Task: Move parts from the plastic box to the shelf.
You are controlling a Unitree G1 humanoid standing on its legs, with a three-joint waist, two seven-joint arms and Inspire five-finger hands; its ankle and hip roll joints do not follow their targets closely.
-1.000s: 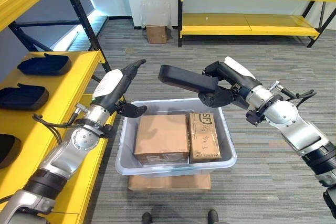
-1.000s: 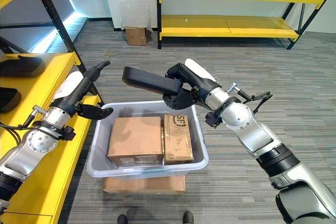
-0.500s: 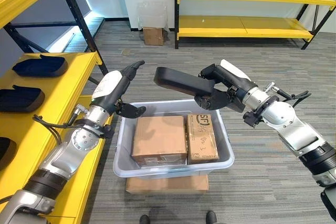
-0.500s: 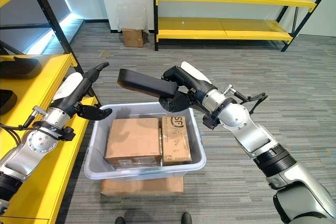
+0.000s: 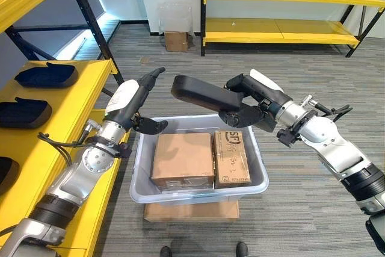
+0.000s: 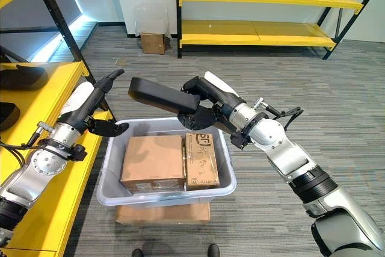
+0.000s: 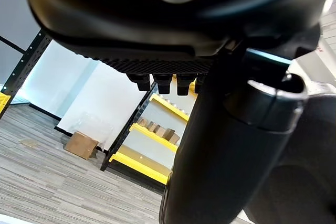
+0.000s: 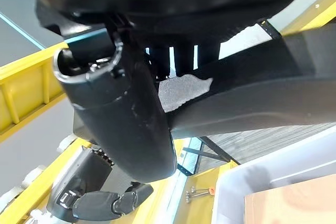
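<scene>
**Dark part held aloft over the box, bound for the yellow shelf**

The long dark part (image 5: 201,92) looks stiff and moulded, probably light for its length, with a smooth skin that could slip. The right hand (image 5: 252,103) grips one end, fingers and thumb curled round it, so the free end juts out towards the robot's left, above the plastic box (image 5: 198,186) and clear of the two cardboard packages (image 5: 183,159) inside. A hold nearer the middle would likely steady it. The left hand (image 5: 135,97) hangs near the free end without touching it, its fingers straight. The shelf (image 5: 66,106) at the robot's left carries similar dark parts (image 5: 45,75).
</scene>
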